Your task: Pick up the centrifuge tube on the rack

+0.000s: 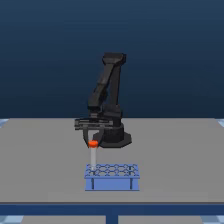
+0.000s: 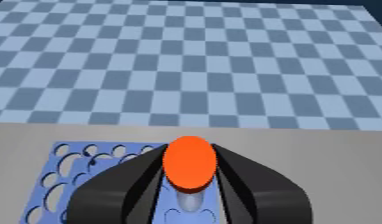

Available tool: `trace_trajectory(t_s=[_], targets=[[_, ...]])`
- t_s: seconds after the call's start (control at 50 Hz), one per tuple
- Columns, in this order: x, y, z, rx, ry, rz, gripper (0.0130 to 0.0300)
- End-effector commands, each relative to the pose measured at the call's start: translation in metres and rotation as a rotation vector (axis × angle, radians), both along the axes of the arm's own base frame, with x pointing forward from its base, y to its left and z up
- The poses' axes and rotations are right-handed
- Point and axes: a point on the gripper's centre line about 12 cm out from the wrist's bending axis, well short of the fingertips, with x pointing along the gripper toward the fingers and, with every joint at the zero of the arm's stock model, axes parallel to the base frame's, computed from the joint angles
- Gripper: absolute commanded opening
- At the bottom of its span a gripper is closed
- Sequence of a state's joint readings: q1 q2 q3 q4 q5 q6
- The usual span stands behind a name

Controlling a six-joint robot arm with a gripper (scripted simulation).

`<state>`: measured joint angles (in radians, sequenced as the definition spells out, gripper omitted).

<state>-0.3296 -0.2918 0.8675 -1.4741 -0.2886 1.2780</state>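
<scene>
The gripper [image 1: 93,138] is closed on the tube's orange cap [image 2: 189,163], a finger on either side. The tube hangs upright above the rack [image 1: 112,177], over the corner at the exterior view's left, its tip level with the holes. The grasp looks done and the lift nearly so: whether the tip is fully clear of the rack cannot be told.

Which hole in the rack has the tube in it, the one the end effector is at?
The corner hole at the exterior view's left of the blue rack. Only that one holds the orange-capped centrifuge tube, upright under the end effector; the others look empty.
</scene>
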Motion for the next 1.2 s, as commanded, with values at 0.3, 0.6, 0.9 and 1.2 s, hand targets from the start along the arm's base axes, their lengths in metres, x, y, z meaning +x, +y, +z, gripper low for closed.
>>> trace_trajectory(t_s=[0.3,0.6,0.9,1.2], targets=[[0.0,0.0,0.022,0.018,0.002,-0.015,0.013],[0.0,0.0,0.037,0.018,0.002,-0.015,0.013],[0.0,0.0,0.048,0.018,0.002,-0.015,0.013],[0.0,0.0,0.054,0.018,0.002,-0.015,0.013]])
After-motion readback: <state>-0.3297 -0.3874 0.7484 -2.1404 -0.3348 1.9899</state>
